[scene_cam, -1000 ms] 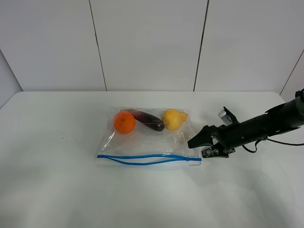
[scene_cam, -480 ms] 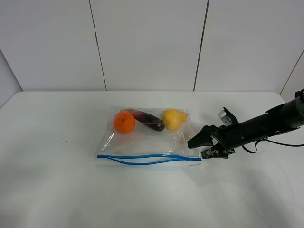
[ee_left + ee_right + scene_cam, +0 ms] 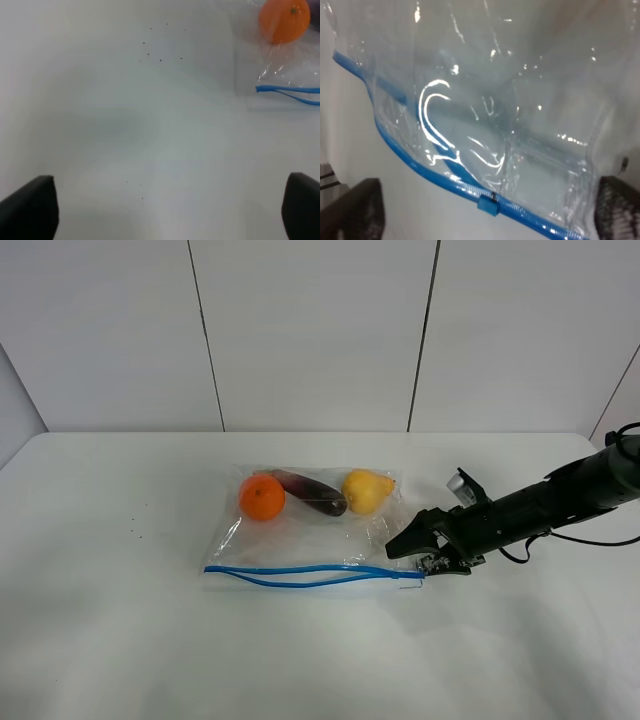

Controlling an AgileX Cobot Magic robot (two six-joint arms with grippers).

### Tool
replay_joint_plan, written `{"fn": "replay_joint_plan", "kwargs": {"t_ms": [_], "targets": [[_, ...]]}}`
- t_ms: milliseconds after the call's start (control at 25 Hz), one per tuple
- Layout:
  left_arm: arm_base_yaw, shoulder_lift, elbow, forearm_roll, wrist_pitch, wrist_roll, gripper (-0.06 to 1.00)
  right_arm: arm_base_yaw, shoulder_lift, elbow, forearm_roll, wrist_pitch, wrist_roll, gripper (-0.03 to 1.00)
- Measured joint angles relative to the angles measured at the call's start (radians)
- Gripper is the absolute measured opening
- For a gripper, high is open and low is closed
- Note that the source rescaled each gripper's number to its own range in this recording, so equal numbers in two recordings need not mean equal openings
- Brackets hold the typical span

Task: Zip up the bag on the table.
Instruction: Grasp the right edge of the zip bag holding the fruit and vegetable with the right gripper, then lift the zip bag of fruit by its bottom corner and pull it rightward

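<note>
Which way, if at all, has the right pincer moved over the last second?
Yes. The right pincer has slid left, nearer the right edge of the bag, which has stayed put on the table.

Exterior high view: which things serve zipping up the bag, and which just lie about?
Job: bag, its blue zipper strip, slider, right claw.
Just lying about: orange, eggplant and pear inside the bag; dark specks on the table.

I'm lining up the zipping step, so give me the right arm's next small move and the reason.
Probably ease the right gripper in until its open jaws straddle the blue slider, then close. The slider lies just ahead of it, at the near end of the bag, not yet pinched, and the zipper strip stands open.
</note>
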Motion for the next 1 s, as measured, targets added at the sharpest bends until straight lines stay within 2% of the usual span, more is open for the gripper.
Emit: {"fn": "replay_joint_plan", "kwargs": {"t_ms": [600,760,800,1000], "targets": [[0.0,0.0,0.0,0.0,0.0,0.0,1.0,0.0,0.001,0.0,0.008,-0.02,0.008,0.26],[0.0,0.0,0.0,0.0,0.0,0.0,1.0,0.0,0.001,0.0,0.005,-0.02,0.01,0.03],[0.0,0.0,0.0,0.0,0.0,0.0,1.0,0.0,0.001,0.0,0.005,-0.02,0.011,0.0],[0.0,0.0,0.0,0.0,0.0,0.0,1.0,0.0,0.001,0.0,0.0,-0.023,0.012,0.0]]}}
